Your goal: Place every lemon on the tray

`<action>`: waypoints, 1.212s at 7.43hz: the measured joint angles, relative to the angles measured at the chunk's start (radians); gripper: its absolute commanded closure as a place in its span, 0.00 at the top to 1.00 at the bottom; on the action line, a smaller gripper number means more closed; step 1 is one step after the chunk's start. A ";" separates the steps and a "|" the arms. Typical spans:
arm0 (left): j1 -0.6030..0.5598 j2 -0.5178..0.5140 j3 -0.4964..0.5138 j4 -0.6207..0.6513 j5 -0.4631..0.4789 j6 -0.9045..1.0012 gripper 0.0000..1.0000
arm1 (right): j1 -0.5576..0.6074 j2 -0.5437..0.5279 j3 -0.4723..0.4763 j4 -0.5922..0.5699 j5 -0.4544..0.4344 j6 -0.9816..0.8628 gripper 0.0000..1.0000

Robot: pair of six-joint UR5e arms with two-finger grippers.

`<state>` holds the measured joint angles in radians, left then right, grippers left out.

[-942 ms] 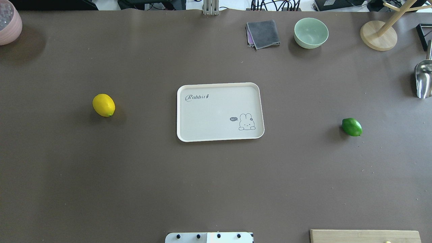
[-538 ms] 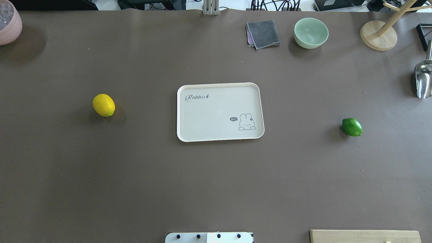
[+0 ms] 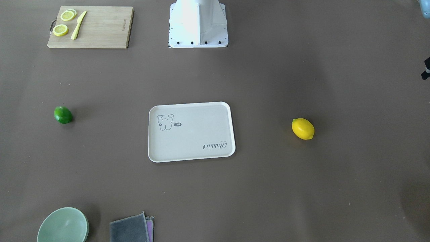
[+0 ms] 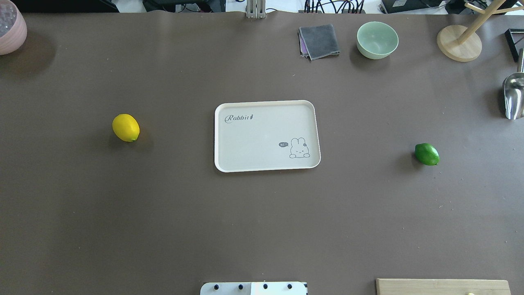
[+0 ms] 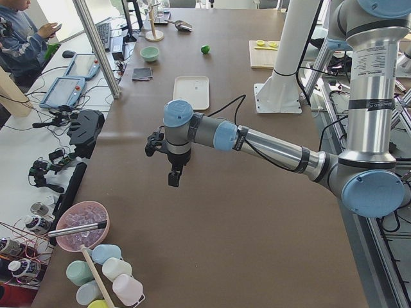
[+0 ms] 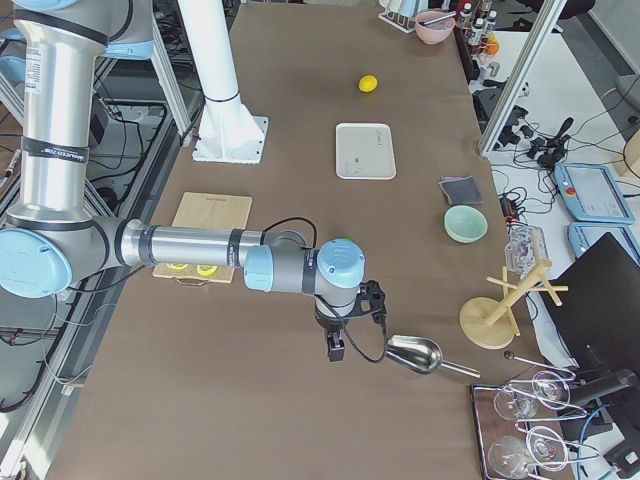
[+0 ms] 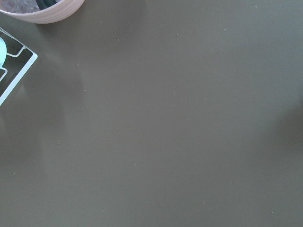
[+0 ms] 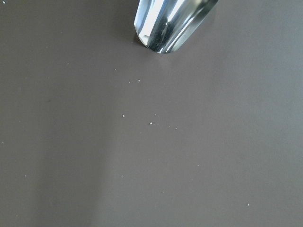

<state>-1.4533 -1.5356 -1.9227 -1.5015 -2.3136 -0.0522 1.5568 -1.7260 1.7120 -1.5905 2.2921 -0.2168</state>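
At the middle of the brown desk (image 4: pixel 262 229) an off-white rectangular tray (image 4: pixel 262 135) with rounded corners, a raised rim and a rabbit drawing is laid flat. A bright yellow oval lemon (image 4: pixel 125 127) is seen on the desk on the robot's left of the tray, well apart from it. A glossy green oval lime (image 4: pixel 427 154) is seen on the robot's right, also well apart from the tray. Neither fruit is touched by an arm.

The left gripper (image 5: pixel 173 176) is held pointing down above bare desk at the robot's far left end, near a pink ribbed bowl (image 5: pixel 82 226), whose rim is caught in the top corner of the left wrist view. Whether its jaws are released or clenched cannot be told, as they are shown only in a side view.

The right gripper (image 6: pixel 335 348) is held pointing down at the far right end, just beside a shiny metal scoop (image 6: pixel 415 354), whose mouth is seen at the top of the right wrist view. The state of its jaws cannot be told either.

A wooden cutting board (image 3: pixel 90 27) with thin lemon slices and a yellow knife is placed near the robot's base. A pale green bowl (image 4: pixel 377 39) and a folded grey cloth (image 4: pixel 319 41) are set side by side at the far edge.
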 measured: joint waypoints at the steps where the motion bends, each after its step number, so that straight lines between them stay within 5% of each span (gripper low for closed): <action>1: 0.000 0.002 -0.004 0.000 -0.001 -0.003 0.98 | 0.000 -0.002 0.001 0.000 0.001 0.000 1.00; 5: 0.003 0.001 -0.007 0.000 -0.008 -0.029 0.98 | -0.001 -0.005 0.015 0.006 0.008 0.000 1.00; 9: 0.023 -0.004 -0.019 -0.093 -0.062 -0.264 0.98 | -0.005 -0.003 0.024 0.057 0.086 0.042 1.00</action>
<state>-1.4306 -1.5395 -1.9420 -1.5940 -2.3753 -0.3162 1.5514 -1.7288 1.7356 -1.5339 2.3779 -0.1751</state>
